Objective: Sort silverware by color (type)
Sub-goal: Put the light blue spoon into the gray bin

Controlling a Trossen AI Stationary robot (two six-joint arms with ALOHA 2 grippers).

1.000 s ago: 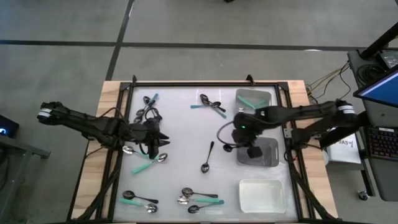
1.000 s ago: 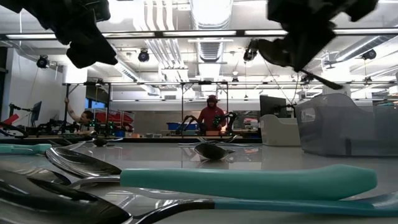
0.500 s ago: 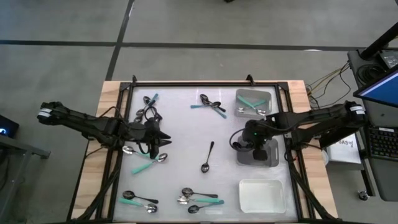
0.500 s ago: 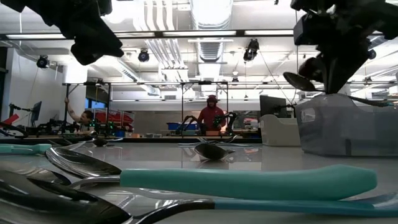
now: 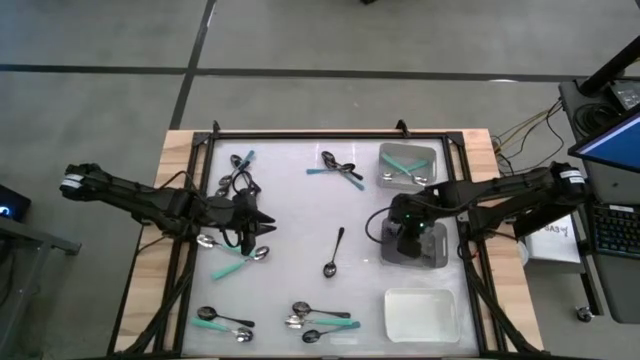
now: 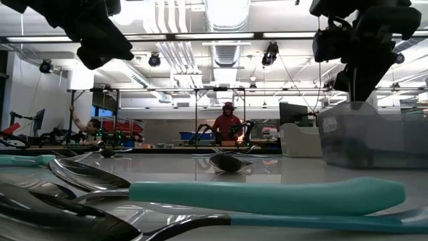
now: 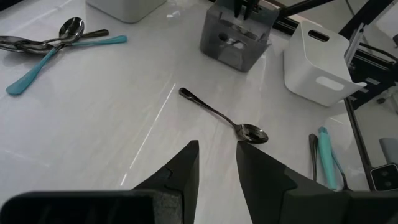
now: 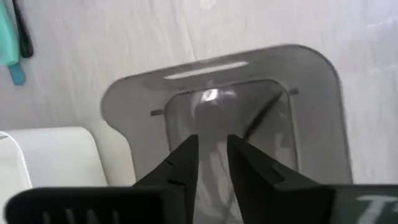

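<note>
My right gripper hangs open over the middle grey tray, its fingers pointing down into it. A dark spoon lies inside that tray, below the fingertips and clear of them. My left gripper hovers open above the table's left half, holding nothing. A lone black spoon lies flat at the table's middle. Other spoons lie in small heaps: far left, far middle, beside the left gripper, near left and near middle.
A far grey tray holds teal-handled spoons. A white tray stands at the near right corner. A black frame borders the table. People stand in the room beyond the table.
My right gripper carried a black spoon toward the table's right edge, sank over the middle grey tray, rolled its wrist and opened. The spoon has dropped from the fingers and now lies inside that tray.
</note>
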